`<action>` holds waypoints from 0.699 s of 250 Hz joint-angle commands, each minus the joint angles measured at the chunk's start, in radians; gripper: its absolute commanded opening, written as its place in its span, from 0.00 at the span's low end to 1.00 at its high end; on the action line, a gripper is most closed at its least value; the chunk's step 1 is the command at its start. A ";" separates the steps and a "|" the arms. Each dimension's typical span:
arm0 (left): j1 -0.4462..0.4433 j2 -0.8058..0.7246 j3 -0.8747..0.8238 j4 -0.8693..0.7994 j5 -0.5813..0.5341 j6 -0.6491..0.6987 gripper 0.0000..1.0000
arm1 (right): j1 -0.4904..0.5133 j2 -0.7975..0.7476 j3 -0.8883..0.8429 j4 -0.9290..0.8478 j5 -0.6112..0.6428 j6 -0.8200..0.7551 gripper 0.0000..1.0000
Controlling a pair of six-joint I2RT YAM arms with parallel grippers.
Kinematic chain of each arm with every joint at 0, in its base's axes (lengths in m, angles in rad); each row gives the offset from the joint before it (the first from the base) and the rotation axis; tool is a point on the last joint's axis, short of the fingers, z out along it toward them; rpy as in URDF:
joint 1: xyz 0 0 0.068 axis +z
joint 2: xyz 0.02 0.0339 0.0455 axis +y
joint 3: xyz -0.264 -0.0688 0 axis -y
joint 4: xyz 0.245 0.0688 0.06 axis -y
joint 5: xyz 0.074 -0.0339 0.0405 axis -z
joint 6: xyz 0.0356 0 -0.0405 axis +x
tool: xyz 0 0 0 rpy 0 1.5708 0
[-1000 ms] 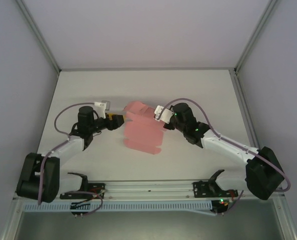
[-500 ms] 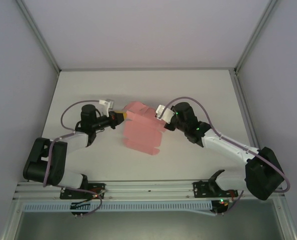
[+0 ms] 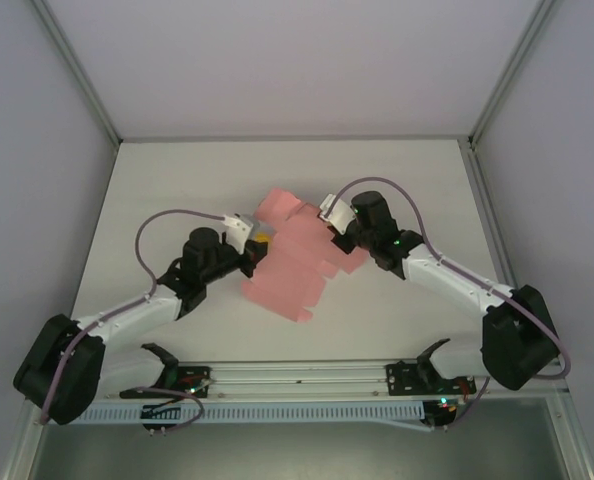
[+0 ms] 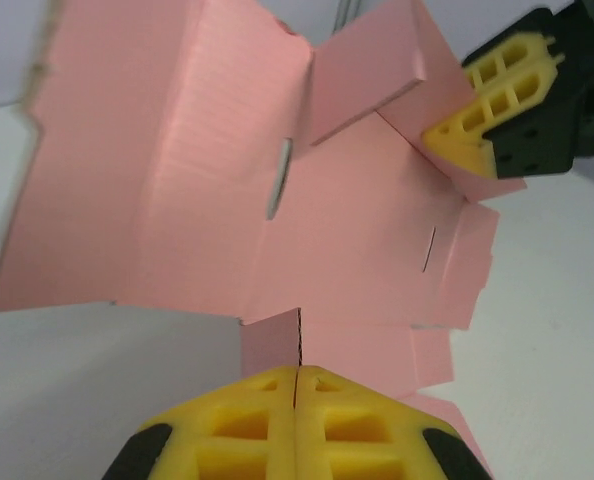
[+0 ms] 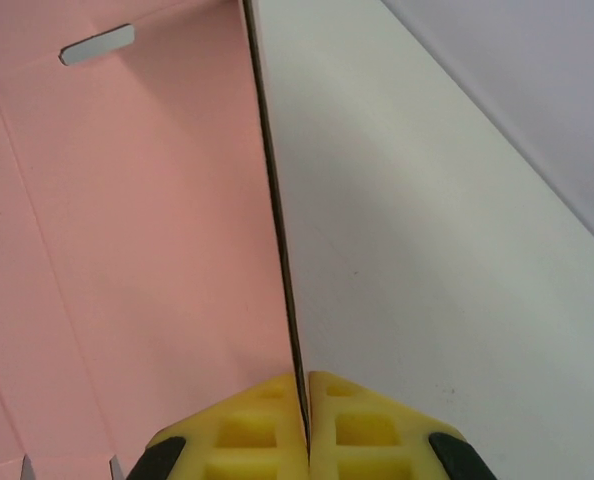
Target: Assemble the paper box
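So the paper box (image 3: 289,262) isn't a box yet. It's a pink die-cut sheet sitting roughly mid-table (image 3: 167,180) between the two arms, partly folded, with some panels lifted off the surface. From above it lies on a diagonal, with the arms coming in from opposite sides.

The left gripper (image 4: 295,372) is fully closed, its yellow fingers (image 4: 237,425) pressed together on a little flap at the sheet's left edge. On the left wrist cam the thin pink card edge goes right into the seam between them.

The right gripper (image 5: 306,378) is clamped tight too, pinching the sheet on its upper-right side as seen from above. In its own wrist view the card's edge runs straight up from between the fingertips, pink on the left and bare white table on the right. A narrow slot (image 5: 97,44) cut in the card shows near the top left there. The left wrist cam catches that gripper at the upper right, one yellow finger pressed against a raised bit of card.
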 commanded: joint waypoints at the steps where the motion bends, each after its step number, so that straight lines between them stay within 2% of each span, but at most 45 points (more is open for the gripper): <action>1: -0.090 0.015 0.051 -0.114 -0.255 0.125 0.00 | 0.009 -0.015 0.016 0.021 -0.051 0.027 0.00; 42: -0.240 0.129 0.127 -0.131 -0.489 0.196 0.00 | 0.054 -0.028 0.001 0.029 -0.023 -0.037 0.00; 94: -0.351 0.299 0.195 -0.070 -0.591 0.199 0.00 | 0.107 -0.012 -0.008 0.028 0.045 -0.081 0.00; 132: -0.354 0.348 0.215 -0.069 -0.659 0.149 0.00 | 0.111 -0.005 -0.017 0.028 0.083 -0.088 0.00; 153: -0.349 0.305 0.186 -0.067 -0.653 0.123 0.22 | 0.110 -0.007 -0.024 0.035 0.111 -0.110 0.00; 175: -0.334 0.219 0.134 -0.062 -0.640 0.085 0.55 | 0.110 -0.008 -0.021 0.038 0.142 -0.130 0.00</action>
